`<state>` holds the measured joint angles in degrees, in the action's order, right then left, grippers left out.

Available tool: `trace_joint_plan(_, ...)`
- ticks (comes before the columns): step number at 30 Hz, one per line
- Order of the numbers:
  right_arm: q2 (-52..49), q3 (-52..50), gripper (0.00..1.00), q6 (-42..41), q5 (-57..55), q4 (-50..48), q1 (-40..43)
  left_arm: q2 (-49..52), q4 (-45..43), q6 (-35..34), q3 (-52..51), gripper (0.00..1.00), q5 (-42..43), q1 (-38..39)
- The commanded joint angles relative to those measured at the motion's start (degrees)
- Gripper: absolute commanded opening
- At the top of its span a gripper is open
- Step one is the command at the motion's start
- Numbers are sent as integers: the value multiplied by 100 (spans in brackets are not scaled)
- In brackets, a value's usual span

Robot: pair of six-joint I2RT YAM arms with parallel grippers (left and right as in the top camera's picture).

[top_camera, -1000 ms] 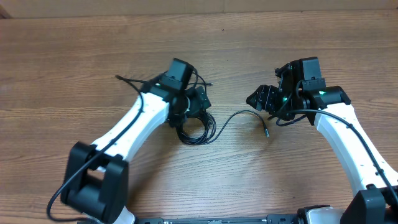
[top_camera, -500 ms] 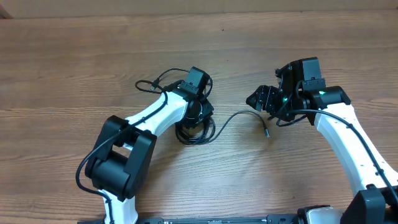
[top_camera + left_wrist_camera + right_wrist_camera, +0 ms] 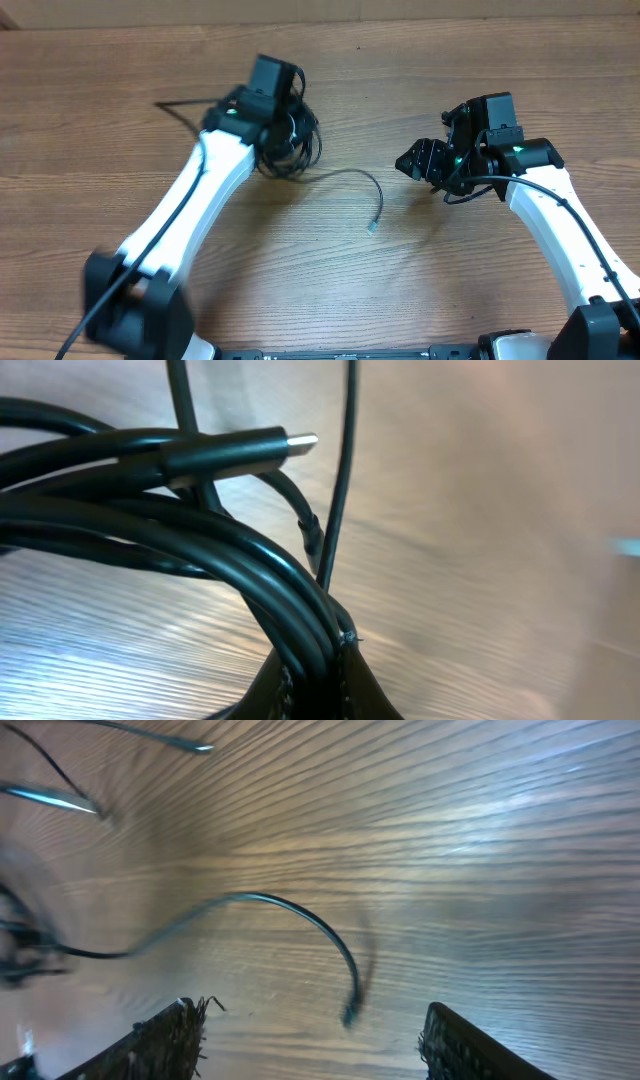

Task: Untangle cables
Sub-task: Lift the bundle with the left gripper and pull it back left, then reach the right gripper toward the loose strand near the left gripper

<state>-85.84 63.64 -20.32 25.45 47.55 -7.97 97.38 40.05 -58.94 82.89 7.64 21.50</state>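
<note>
The cables (image 3: 291, 150) are a black coiled bundle at the back left of the wooden table (image 3: 330, 290), lifted under my left gripper (image 3: 283, 132). In the left wrist view, that gripper (image 3: 322, 675) is shut on several strands of the cables (image 3: 250, 555), and a metal-tipped plug (image 3: 290, 445) sticks out above them. One thin strand (image 3: 352, 176) trails right from the bundle and ends in a small plug (image 3: 372, 228). My left arm's own cable loops out to the left. My right gripper (image 3: 413, 160) is open. In the right wrist view, it (image 3: 312, 1038) hovers with that strand's plug end (image 3: 349, 1013) between its fingers, untouched.
The left arm (image 3: 190, 210) runs diagonally from the front left up to the bundle. The right arm (image 3: 550, 215) comes in from the front right. The table's far edge (image 3: 400, 18) lies along the top.
My left gripper has shut on the cable bundle and carried it back and to the left. The trailing strand's plug end slid left with it. The right arm has stayed put.
</note>
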Motion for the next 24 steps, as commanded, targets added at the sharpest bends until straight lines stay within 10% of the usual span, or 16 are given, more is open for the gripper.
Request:
trace_joint_plan(1,-7,44,69,352,855,-17,-24,-782,142,-280,181,4,-258,48)
trace_joint_plan(10,-7,44,70,-212,2824,-111,-24,-1318,570,-2236,181,4,-549,48)
trace_joint_plan(24,-7,44,75,-962,2715,-127,-24,-1307,1427,-4789,179,4,-551,59)
